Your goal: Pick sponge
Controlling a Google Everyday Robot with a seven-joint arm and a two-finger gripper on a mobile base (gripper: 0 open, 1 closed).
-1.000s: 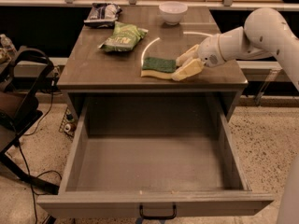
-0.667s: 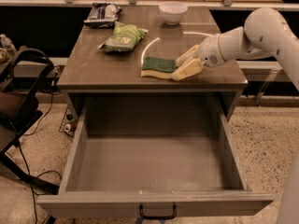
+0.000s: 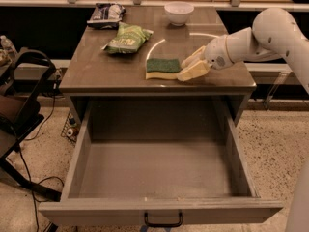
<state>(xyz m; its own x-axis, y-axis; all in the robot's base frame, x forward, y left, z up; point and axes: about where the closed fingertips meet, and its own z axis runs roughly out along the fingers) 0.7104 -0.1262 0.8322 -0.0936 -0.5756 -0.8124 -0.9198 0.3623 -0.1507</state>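
Hand (image 3: 182,68) low over tabletop (image 3: 106,74), fingers spread, gripping nothing, tips at right end of sponge (image 3: 162,67). Sponge flat near front edge: dark green top, pale yellow foam beneath.

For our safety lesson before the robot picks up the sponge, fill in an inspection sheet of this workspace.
Surface: brown table top, drawer beneath pulled open.
Job's things: sponge lies flat near front edge, green side up.
Clutter: green snack bag, dark bag, white bowl behind it.
Claw: at sponge's right end, low on the table.
Cables: black cable on floor, left.
Surroundings: black frame at left, speckled floor.
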